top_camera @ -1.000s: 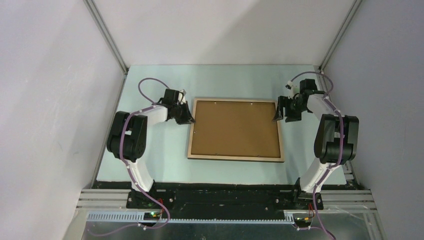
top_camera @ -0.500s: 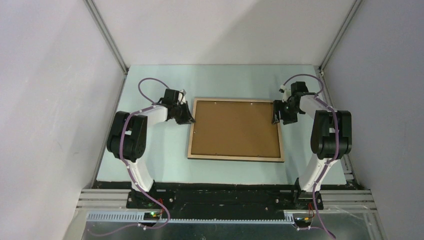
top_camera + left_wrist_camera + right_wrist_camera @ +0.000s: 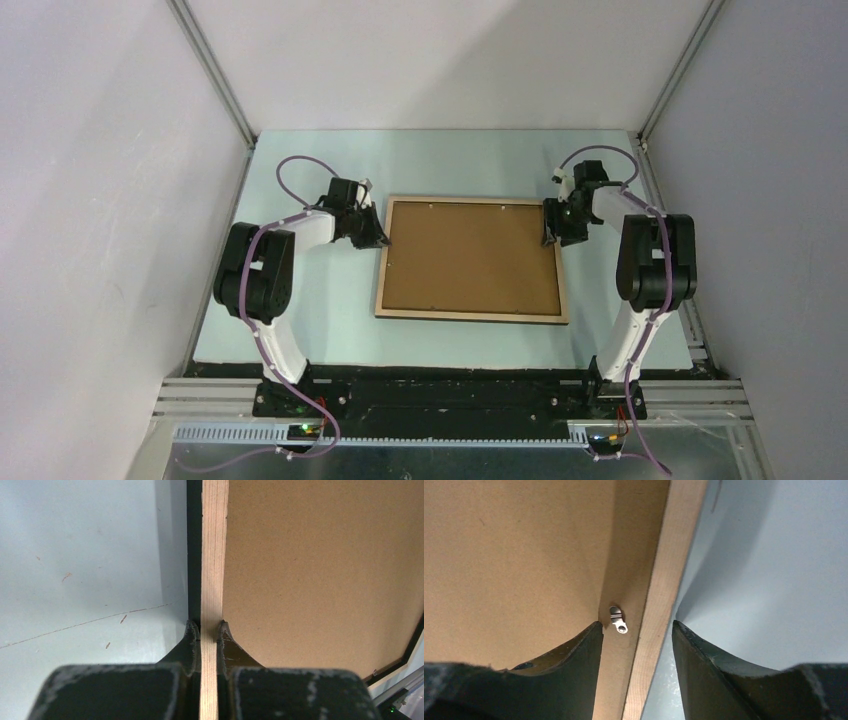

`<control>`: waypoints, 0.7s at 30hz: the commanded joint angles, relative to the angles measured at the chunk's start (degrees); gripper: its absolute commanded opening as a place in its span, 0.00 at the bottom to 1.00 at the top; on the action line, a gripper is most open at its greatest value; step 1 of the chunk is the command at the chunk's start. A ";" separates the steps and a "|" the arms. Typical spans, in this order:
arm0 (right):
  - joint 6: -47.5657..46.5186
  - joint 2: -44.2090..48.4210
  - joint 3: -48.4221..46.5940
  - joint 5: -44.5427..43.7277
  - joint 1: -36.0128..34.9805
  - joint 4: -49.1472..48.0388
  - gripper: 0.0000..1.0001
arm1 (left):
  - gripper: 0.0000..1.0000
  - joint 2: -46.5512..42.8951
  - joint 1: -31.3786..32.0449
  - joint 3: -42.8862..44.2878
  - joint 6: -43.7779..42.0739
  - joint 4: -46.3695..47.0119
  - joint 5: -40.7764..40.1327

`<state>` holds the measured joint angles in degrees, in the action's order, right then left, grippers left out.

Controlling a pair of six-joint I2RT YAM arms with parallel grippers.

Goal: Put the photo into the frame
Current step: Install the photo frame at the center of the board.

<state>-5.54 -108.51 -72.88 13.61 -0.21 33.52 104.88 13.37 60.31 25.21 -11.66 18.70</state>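
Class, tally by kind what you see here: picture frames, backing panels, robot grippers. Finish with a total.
Light-wood rectangular picture frame: 1
Brown hardboard backing panel: 1
Black two-finger grippers: 2, the left gripper and the right gripper
Total: 4

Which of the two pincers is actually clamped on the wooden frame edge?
The left pincer: it pinches the light-wood rail of the thin rectangular picture frame. The right pincer stands open, straddling the opposite rail.

Plain pale grey walls [image 3: 440,60] enclose a light blue-green counter [image 3: 450,160] on three sides. Aluminium posts [image 3: 213,75] rise at its far corners. A brighter patch of light crosses the back wall.
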 commanded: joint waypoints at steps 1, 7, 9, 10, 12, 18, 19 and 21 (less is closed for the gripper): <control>0.70 -0.79 -2.22 -0.88 -1.45 -1.04 0.56 | 0.00 2.59 0.96 -1.87 -0.03 -4.95 2.04; 0.86 -1.61 -3.15 -0.62 -1.45 -0.80 0.53 | 0.00 2.73 1.01 -1.86 -0.12 -5.03 2.18; 0.90 -1.84 -3.31 -0.81 -1.47 -0.68 0.51 | 0.00 2.66 0.97 -1.86 -0.15 -4.98 2.15; 0.82 -1.91 -3.36 -0.88 -1.47 -0.79 0.51 | 0.00 2.63 0.90 -1.86 -0.16 -5.02 2.20; 0.80 -1.95 -3.37 -0.96 -1.44 -0.82 0.48 | 0.00 2.54 0.82 -1.82 -0.23 -4.99 2.22; 1.00 -2.45 -3.41 -0.58 -1.12 -0.92 0.41 | 0.00 2.78 0.83 -1.78 -0.30 -5.03 2.31; 1.13 -2.73 -3.52 -0.50 -1.07 -0.87 0.40 | 0.00 2.78 0.86 -1.78 -0.32 -5.04 2.24; 1.29 -3.02 -3.68 -0.22 -0.85 -0.76 0.39 | 0.00 2.66 0.72 -1.78 -0.31 -4.98 2.29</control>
<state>-4.62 -109.80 -74.59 12.25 -0.69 34.57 104.88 13.37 60.34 25.19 -11.66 18.72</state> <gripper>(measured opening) 0.407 0.060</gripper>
